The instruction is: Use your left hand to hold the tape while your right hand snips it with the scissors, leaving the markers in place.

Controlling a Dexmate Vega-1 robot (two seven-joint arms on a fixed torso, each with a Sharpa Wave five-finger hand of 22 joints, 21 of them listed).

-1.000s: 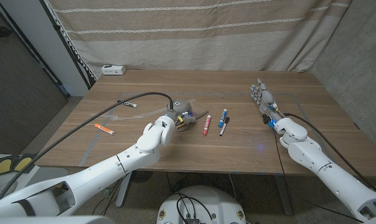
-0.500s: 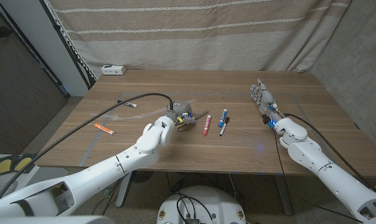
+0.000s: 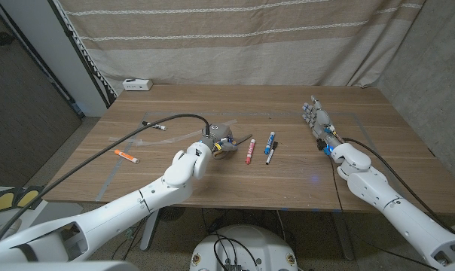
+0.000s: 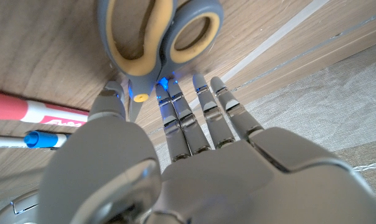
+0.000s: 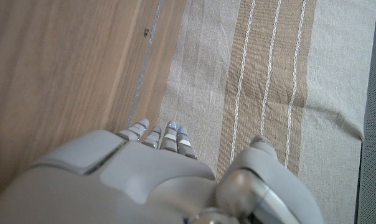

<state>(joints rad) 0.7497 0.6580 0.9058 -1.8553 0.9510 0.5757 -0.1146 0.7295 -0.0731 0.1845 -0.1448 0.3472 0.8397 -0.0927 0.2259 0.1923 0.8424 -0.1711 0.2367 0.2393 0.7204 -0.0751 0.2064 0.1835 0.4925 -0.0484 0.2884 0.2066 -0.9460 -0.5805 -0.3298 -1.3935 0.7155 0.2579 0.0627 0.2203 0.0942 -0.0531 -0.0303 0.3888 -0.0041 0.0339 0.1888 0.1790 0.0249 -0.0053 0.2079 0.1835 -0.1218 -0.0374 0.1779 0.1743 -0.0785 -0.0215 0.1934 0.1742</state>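
Note:
Grey scissors with yellow-lined handles [image 4: 160, 34] lie on the wooden table [image 3: 212, 102] just ahead of my left hand [image 3: 215, 144]. Its fingers [image 4: 203, 109] are bent at the handles' edge, and the thumb stands beside them with nothing gripped. In the head view the scissors [image 3: 227, 133] show as a grey shape at that hand's far side. A red marker [image 3: 249, 151], a blue marker [image 3: 271, 141] and a black marker [image 3: 270, 156] lie just right of it. My right hand [image 3: 318, 120] stands at the table's right, fingers straight and apart, holding nothing.
An orange marker [image 3: 126, 156] lies at the left, and another pen [image 3: 154, 126] lies further back. A black cable [image 3: 148, 129] arcs over the left half of the table. A white box [image 3: 136, 84] sits at the far left corner. Curtain hangs behind.
My left hand has shifted slightly at the scissors. The right hand and the markers have stayed where they were.

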